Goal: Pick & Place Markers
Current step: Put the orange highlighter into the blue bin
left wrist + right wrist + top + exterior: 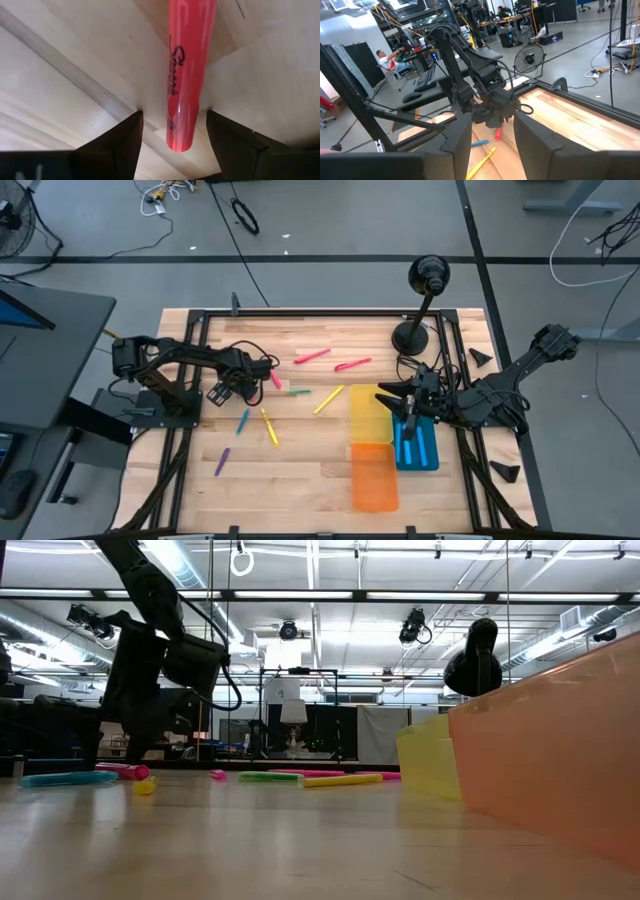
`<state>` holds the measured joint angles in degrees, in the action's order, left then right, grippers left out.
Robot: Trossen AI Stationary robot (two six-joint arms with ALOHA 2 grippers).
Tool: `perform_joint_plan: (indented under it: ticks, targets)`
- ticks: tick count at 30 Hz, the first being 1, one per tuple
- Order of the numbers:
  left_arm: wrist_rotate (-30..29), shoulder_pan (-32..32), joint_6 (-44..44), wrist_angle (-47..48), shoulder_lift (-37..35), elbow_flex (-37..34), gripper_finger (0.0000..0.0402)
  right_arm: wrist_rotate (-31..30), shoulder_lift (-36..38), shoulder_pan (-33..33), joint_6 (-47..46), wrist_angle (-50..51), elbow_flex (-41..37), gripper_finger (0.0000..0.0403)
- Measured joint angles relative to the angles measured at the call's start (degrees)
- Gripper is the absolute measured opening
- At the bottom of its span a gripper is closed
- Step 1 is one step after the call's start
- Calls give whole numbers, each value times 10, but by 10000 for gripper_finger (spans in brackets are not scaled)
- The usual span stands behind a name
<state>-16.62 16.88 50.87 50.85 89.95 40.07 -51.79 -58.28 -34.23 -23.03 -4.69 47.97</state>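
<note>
A red marker [186, 75] lies flat on the wooden table [300, 480]. My left gripper [174, 114] points down over the marker's near end, open, one finger on each side and a gap at both. In the high view this gripper [266, 374] is at the table's left. Other markers lie loose: three pink [312, 357] [352, 364], green [298, 392], two yellow [328, 399] [269, 426], blue [243, 420], purple [221, 461]. My right gripper [395, 398] hangs level and open above the yellow tray [368, 425], holding nothing.
An orange tray [373, 480] and a blue tray [430, 460] lie beside the yellow one at the table's right. A black lamp stand [410, 335] stands at the far right. A dark frame [320, 311] runs round the table. Bare wood lies near the front edge.
</note>
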Motion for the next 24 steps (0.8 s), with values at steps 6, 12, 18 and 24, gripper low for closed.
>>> perform_joint_plan:
  ticks: [6, 12, 18, 24]
  targets:
    - [1, 0, 20, -1, 0, 0, 203, 0, 0, 7, -4, 0, 0, 146]
    - [4, -1, 23, 0, 0, 0, 131, 0, 0, 10, -4, 0, 0, 146]
    - [54, 0, -19, 12, 0, 8, 70, 0, 0, 10, -4, 0, 0, 146]
    - [124, 1, -122, 31, -5, 54, 70, -1, 0, 10, -4, 0, 0, 146]
